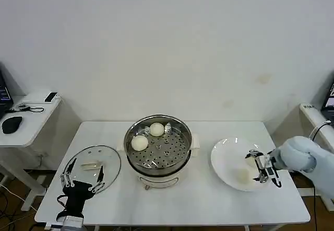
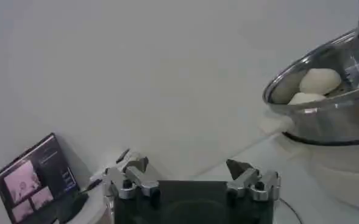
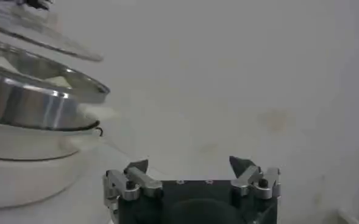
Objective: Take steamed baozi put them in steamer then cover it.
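On steamer (image 1: 180,137) tray: two steamed baozi (image 1: 139,142); two on plate (image 1: 224,160). Both end effectors spread: left end effector (image 1: 82,180), right end effector (image 1: 262,166).

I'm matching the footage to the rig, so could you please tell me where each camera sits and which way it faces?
Head view: on the robot's head, looking forward and down at the table; left gripper near the glass lid, right gripper over the plate.
Left wrist view: on the left arm, facing the wall and the steamer; own open jaws show.
Right wrist view: on the right arm, facing the wall; own open jaws show.
Shared: all three views show the steamer; head and left wrist views show its baozi.
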Available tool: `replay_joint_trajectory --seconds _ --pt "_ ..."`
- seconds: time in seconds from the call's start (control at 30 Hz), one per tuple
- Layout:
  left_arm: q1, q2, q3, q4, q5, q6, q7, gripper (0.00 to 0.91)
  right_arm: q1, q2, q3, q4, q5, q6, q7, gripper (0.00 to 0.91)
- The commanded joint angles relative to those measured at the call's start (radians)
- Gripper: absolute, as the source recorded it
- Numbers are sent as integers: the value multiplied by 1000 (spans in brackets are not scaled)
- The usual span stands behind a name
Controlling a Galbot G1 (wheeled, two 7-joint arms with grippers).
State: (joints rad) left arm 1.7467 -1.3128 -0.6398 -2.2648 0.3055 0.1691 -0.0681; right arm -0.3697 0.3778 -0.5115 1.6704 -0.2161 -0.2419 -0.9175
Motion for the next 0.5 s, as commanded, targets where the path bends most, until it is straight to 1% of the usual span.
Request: replay_joint_trajectory --seconds 0.03,0.33,0.5 --pt "1 2 0 1 1 0 0 907 -76 40 59 -51 -31 -30 -7 907" --pt "-10 3 -5 15 -1 1 2 907 -63 76 18 -90 -10 -130 16 907" --pt "-13 4 -4 21 -1 1 2 907 -38 93 3 -115 42 -171 12 907"
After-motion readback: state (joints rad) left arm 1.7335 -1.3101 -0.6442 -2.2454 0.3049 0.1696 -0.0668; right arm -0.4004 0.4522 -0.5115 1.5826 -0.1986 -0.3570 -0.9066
